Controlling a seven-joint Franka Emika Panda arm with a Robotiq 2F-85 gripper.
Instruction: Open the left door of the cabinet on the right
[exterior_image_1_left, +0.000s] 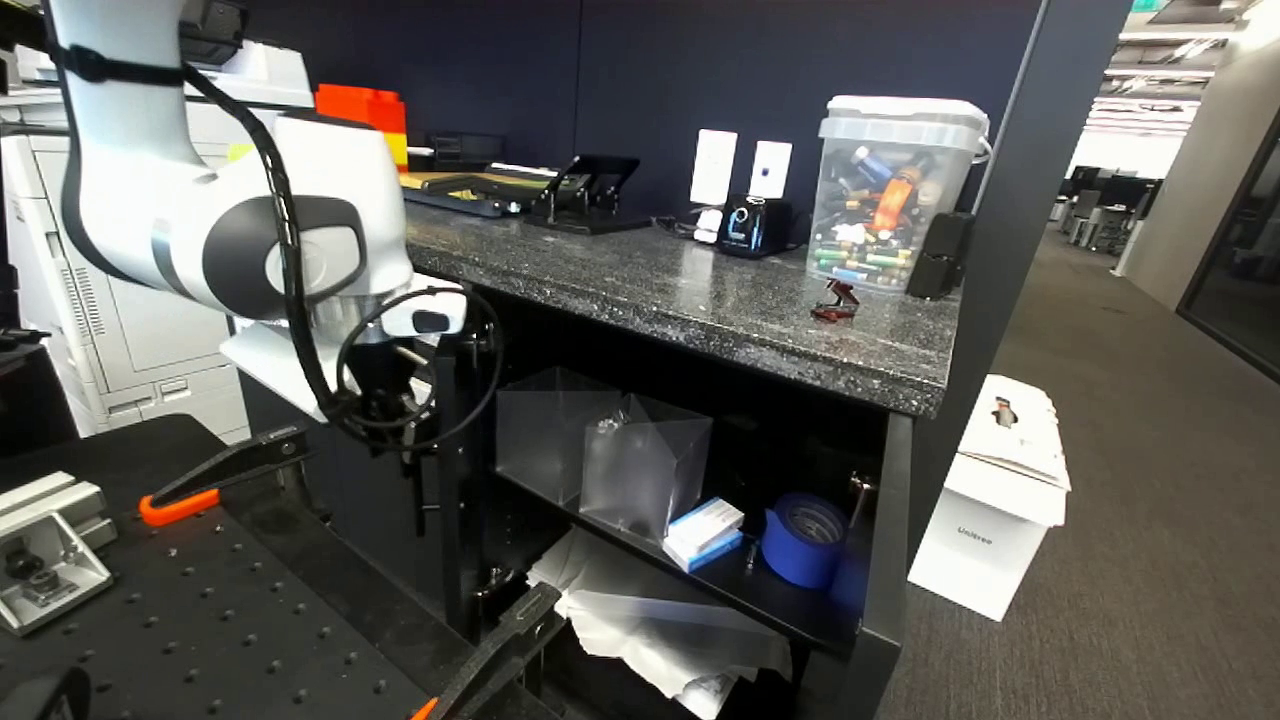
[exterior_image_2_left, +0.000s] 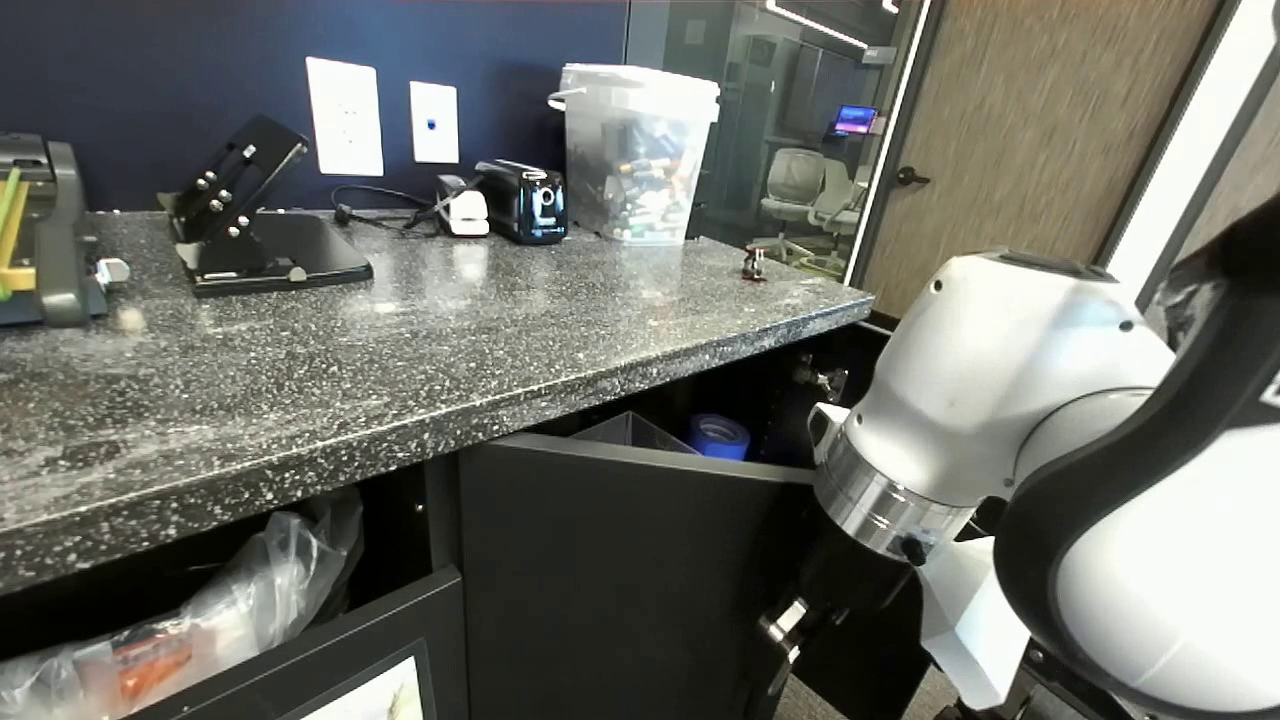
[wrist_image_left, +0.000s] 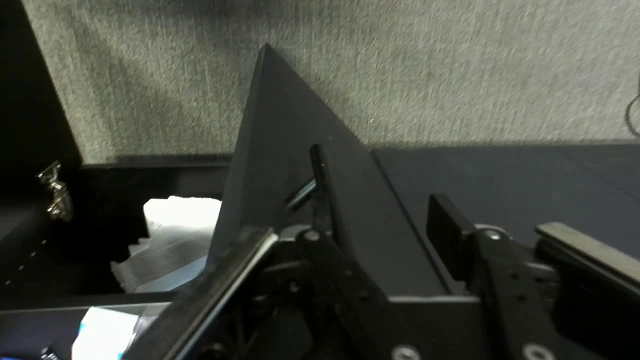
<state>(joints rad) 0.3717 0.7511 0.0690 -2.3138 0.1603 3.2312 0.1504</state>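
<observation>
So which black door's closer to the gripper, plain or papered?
The plain door: its bar handle is near the gripper; the papered door is farther off.

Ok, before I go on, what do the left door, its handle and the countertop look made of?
Left door: likely laminate or painted board, matte black; its flat face shows no grain, though metal isn't ruled out. Handle: probably metal, silvery; slim, with a pale glint. Countertop: stone or an imitation of it, polished; pale speckles on dark grey, with bright reflections.
</observation>
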